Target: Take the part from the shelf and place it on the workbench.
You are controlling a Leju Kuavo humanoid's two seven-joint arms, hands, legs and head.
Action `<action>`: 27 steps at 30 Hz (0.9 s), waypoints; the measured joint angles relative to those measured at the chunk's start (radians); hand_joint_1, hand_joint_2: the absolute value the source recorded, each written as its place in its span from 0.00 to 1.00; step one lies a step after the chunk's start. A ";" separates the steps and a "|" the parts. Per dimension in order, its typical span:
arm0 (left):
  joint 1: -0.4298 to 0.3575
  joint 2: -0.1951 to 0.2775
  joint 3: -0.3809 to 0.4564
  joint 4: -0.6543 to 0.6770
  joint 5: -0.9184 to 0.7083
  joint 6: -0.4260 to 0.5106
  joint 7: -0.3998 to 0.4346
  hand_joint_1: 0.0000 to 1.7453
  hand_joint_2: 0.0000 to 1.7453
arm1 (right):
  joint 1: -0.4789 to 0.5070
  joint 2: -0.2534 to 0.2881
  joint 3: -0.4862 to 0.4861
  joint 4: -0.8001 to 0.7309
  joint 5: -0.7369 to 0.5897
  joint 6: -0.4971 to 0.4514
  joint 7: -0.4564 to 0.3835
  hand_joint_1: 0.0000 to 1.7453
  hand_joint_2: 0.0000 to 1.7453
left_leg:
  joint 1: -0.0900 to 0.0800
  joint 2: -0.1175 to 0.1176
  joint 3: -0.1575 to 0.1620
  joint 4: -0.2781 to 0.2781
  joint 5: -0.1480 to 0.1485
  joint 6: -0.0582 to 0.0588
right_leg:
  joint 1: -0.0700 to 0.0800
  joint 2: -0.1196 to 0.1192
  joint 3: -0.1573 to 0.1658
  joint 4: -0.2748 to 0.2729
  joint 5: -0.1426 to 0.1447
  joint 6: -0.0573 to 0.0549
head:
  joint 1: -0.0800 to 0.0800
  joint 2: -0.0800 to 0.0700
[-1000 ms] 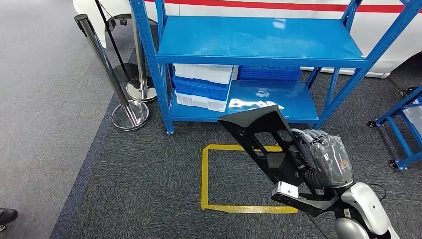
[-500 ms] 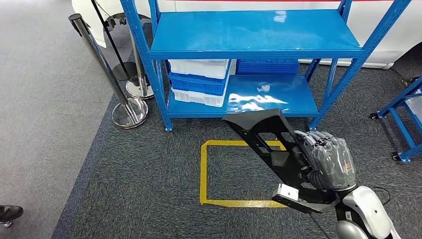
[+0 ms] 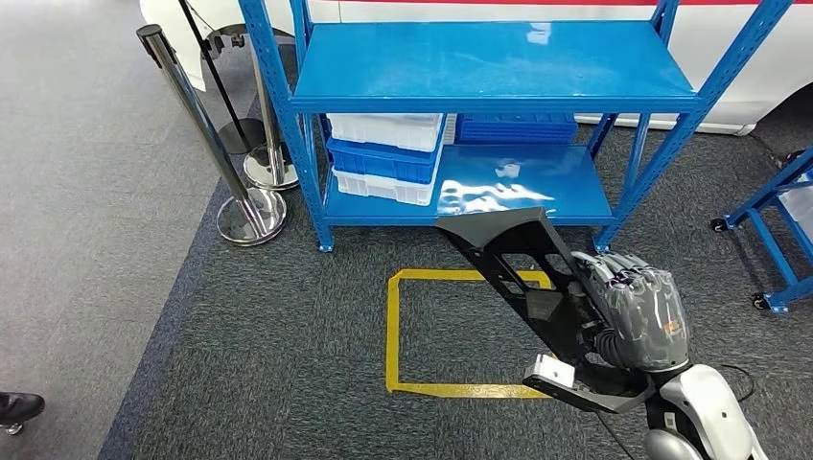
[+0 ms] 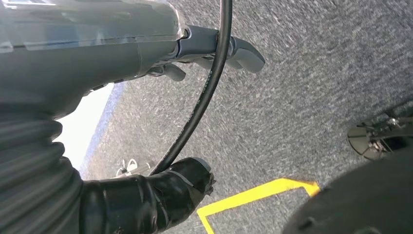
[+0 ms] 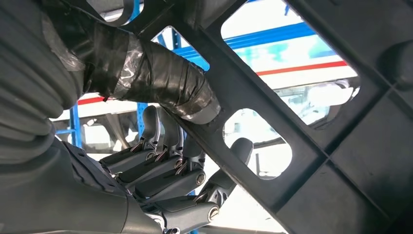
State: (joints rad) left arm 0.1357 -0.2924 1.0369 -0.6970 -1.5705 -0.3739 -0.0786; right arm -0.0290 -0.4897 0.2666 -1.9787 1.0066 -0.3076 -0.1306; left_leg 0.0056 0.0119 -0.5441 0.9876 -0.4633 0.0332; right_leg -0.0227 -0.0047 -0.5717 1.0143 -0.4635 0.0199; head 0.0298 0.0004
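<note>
You see a bright, evenly lit head view, with white glare on the blue shelf (image 3: 499, 62) boards beyond the right hand (image 3: 635, 311). Close to the left hand (image 4: 97, 53) the carpet (image 4: 302, 97) blurs. Behind the right hand's fingers (image 5: 165, 170), backlight washes out.

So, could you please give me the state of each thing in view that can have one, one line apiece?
black part: off the shelf, held up over the floor, tilted
right hand: grips the black part
left hand: holds nothing, fingers apart, over the carpet
blue shelf: top level bare
storage bins: stacked on the lower level
stanchion posts: upright
</note>
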 joint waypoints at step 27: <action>0.009 -0.010 0.000 -0.012 0.000 -0.001 -0.002 0.00 1.00 | 0.005 0.023 0.001 -0.009 0.003 0.014 0.022 1.00 1.00 | 0.005 -0.059 -0.031 0.119 -0.062 0.001 | 0.010 0.090 -0.038 0.039 0.001 -0.034 | 0.002 0.000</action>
State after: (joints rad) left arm 0.1445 -0.3022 1.0372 -0.7087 -1.5705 -0.3747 -0.0803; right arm -0.0244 -0.4664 0.2674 -1.9872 1.0094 -0.2933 -0.1087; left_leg 0.0104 -0.0474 -0.5752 1.1069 -0.5250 0.0338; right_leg -0.0126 0.0851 -0.6098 1.0534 -0.4625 -0.0139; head 0.0314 0.0004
